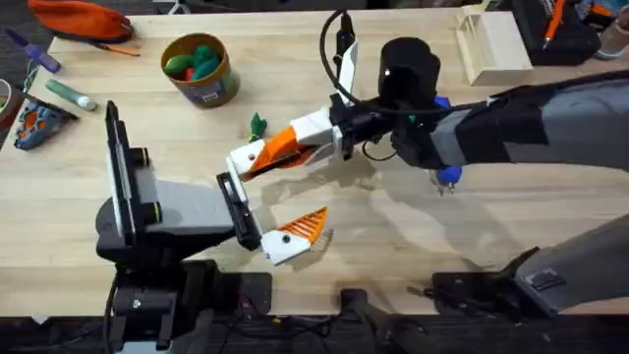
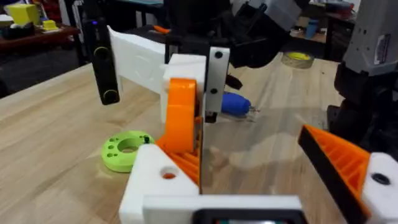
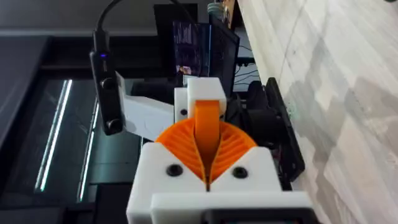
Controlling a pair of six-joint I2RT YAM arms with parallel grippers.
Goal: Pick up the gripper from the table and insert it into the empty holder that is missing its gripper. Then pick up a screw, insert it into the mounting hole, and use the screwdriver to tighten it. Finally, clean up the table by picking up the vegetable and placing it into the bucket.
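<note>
Your right gripper is clamped on the gripper, a ribbed orange wedge pinched between white blocks | its long axis runs toward your left arm's mount | your left gripper looks spread wide, one white holder possibly bare | screwdriver lies on pale wood table, bucket far back.

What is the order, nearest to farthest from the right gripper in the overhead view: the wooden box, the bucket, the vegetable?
From the right gripper:
1. vegetable, just beyond it on the table.
2. bucket, farther off, toward the far left.
3. wooden box, at the far right.
</note>
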